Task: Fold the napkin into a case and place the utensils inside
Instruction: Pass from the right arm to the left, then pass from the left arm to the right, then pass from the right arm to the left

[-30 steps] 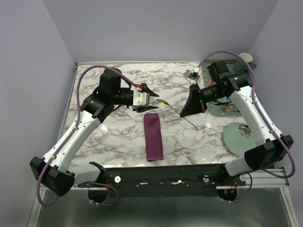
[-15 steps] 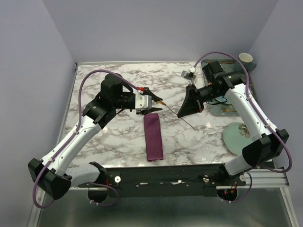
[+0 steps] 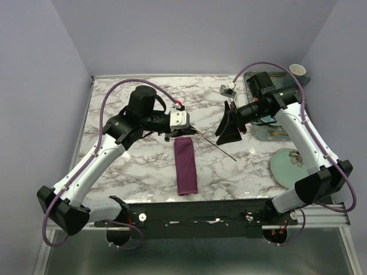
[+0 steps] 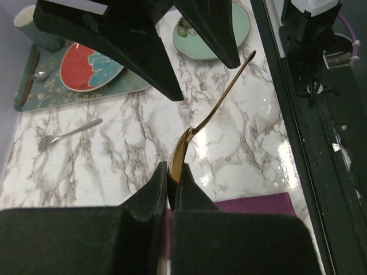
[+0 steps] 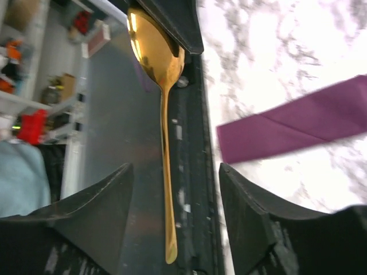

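The napkin point(image 3: 185, 165) lies folded as a narrow plum-purple case on the marble, also seen as the napkin point(image 5: 298, 120) in the right wrist view. My left gripper point(image 4: 172, 172) is shut on the bowl of the gold spoon point(image 4: 215, 106), just above the case's far end point(image 4: 252, 203). The spoon point(image 3: 215, 144) slants out toward my right gripper point(image 3: 226, 137). That right gripper point(image 5: 175, 172) is open, and the spoon's handle point(image 5: 165, 143) runs between its fingers, touching neither. The silver fork point(image 4: 69, 133) lies on the marble near the tray.
A teal tray point(image 3: 269, 134) at the back right holds a red plate point(image 4: 86, 63), with a cup point(image 3: 298, 71) behind it. A pale green plate point(image 3: 287, 166) sits at the right near the front edge.
The left gripper moved in and shut on the spoon's bowl. The right gripper, which held the handle, has opened and let go.
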`<action>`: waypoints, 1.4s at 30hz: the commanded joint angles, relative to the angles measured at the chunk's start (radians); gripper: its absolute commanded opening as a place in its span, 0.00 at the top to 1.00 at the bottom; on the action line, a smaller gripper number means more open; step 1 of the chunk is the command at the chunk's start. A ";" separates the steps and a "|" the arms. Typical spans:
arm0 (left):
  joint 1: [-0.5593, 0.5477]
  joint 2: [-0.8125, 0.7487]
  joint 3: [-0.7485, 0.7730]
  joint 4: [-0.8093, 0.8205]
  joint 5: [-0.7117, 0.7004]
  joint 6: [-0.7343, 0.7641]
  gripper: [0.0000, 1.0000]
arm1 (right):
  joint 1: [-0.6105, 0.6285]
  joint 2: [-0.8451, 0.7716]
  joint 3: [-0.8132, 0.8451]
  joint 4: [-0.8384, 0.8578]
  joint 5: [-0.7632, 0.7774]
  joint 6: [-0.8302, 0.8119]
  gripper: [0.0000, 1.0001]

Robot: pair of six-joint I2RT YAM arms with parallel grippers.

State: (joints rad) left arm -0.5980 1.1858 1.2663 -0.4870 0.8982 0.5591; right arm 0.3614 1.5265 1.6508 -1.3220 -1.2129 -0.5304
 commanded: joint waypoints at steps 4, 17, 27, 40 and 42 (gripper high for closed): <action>-0.003 0.159 0.186 -0.344 -0.018 -0.022 1.00 | 0.080 -0.111 -0.092 0.199 0.323 -0.045 0.27; -0.002 0.230 0.208 -0.387 -0.045 -0.053 1.00 | 0.201 -0.112 -0.316 0.371 0.377 0.053 0.28; 0.067 0.218 0.170 -0.335 -0.025 -0.145 0.77 | 0.223 -0.086 -0.381 0.500 0.426 0.225 0.99; 0.356 -0.003 -0.392 0.829 -0.007 -1.148 0.43 | 0.215 -0.077 -0.473 0.973 0.251 0.759 0.99; 0.357 0.003 -0.397 0.838 -0.047 -1.180 0.43 | 0.215 -0.069 -0.485 1.023 0.231 0.838 0.99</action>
State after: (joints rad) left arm -0.2432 1.1969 0.9051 -0.0006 0.9314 -0.3290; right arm 0.5808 1.4303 1.1904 -0.5201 -0.8852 0.0513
